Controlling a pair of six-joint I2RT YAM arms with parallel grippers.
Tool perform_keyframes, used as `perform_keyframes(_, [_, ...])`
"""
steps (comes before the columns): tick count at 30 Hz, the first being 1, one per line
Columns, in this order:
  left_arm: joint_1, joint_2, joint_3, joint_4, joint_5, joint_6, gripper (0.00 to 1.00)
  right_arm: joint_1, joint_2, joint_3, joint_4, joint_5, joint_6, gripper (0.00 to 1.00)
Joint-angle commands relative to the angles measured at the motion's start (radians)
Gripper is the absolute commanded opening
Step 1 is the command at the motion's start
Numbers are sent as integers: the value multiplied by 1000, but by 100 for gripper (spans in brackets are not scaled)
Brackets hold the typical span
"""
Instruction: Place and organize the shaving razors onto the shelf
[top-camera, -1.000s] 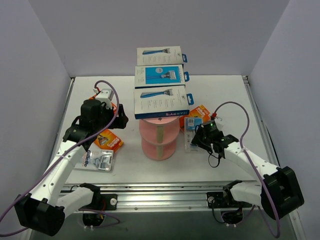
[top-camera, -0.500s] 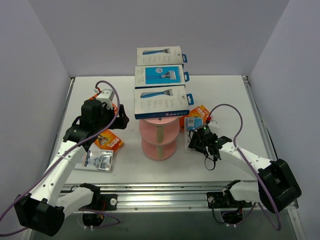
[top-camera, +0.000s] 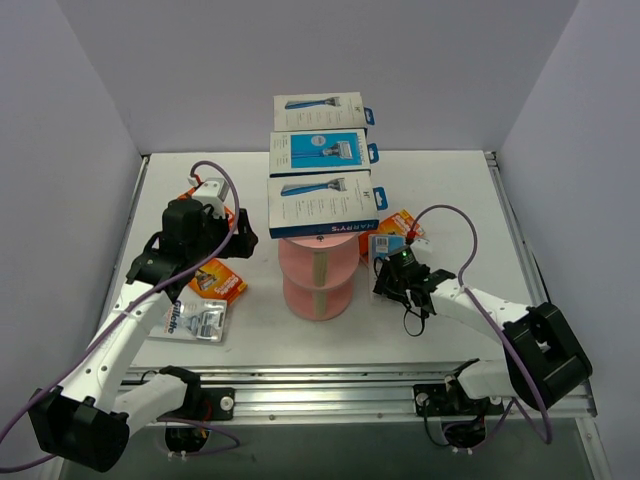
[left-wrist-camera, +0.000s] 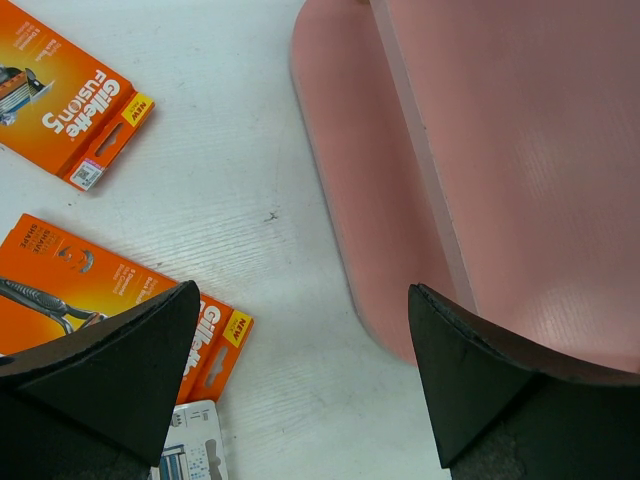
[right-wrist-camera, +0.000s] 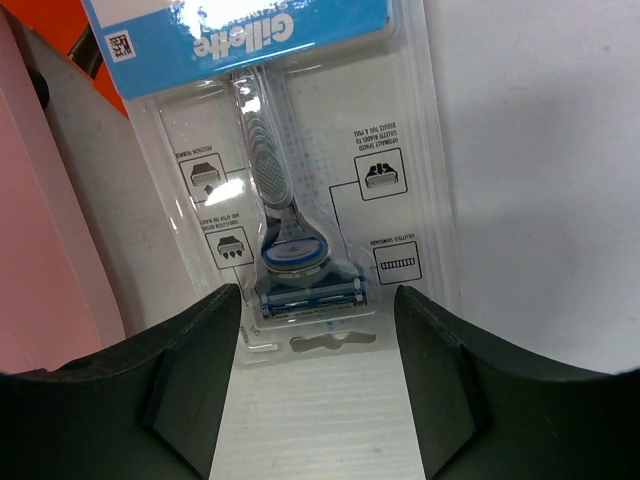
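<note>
The pink shelf (top-camera: 315, 270) stands mid-table, and three white-and-blue Harry's boxes (top-camera: 322, 205) lie in a row on its top tier. A clear blister razor pack with a blue card (top-camera: 383, 262) lies flat just right of the shelf. It also shows in the right wrist view (right-wrist-camera: 290, 180). My right gripper (top-camera: 388, 282) is open and low, its jaws either side of the pack's near end (right-wrist-camera: 318, 300). My left gripper (top-camera: 238, 234) is open and empty beside the shelf's left edge (left-wrist-camera: 300, 300). The shelf fills the right of the left wrist view (left-wrist-camera: 520, 180).
Two orange Gillette packs (left-wrist-camera: 70, 95) (left-wrist-camera: 90, 290) and a clear pack (top-camera: 197, 320) lie left of the shelf. Another orange pack (top-camera: 402, 222) lies behind the right clear pack. Purple cables loop from both arms. White walls enclose the table.
My right gripper has moved down to the clear blister pack beside the shelf. The left arm has not moved.
</note>
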Motion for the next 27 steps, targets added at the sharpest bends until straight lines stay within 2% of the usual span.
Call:
perform_keyframes(1, [-6,-3,52,5,6,6,94,4,32,35,38,28,-31,58])
perform_keyframes(6, [-6,1,52,6,7,6,94,4,67,34,56,28,-40,55])
perform_keyframes(8, [-6,3,54,5,4,6,94,4,77,45,55,22,-64,48])
perform_keyframes(9, [-6,4,54,5,4,6,94,3,89,51,45,18,-74,40])
perform_keyframes(12, [-6,3,55,3,3,8,94,3,107,87,18,15,-112,28])
perform_keyframes(14, [-6,1,54,2,-2,9,94,3,112,124,-30,9,-136,24])
perform_keyframes(15, [-6,-2,54,3,0,9,94,3,112,137,-60,9,-165,19])
perform_keyframes(18, [-6,0,55,2,-3,9,94,-2,98,192,-125,18,-224,11])
perform_keyframes(23, [-6,-2,55,2,-2,9,94,-20,72,259,-205,-3,-350,7])
perform_keyframes(24, [-6,-3,55,2,-2,9,94,-26,64,273,-215,-20,-371,11])
perform_keyframes(27, [-6,-5,55,2,-2,9,94,-72,66,285,-214,-107,-420,11])
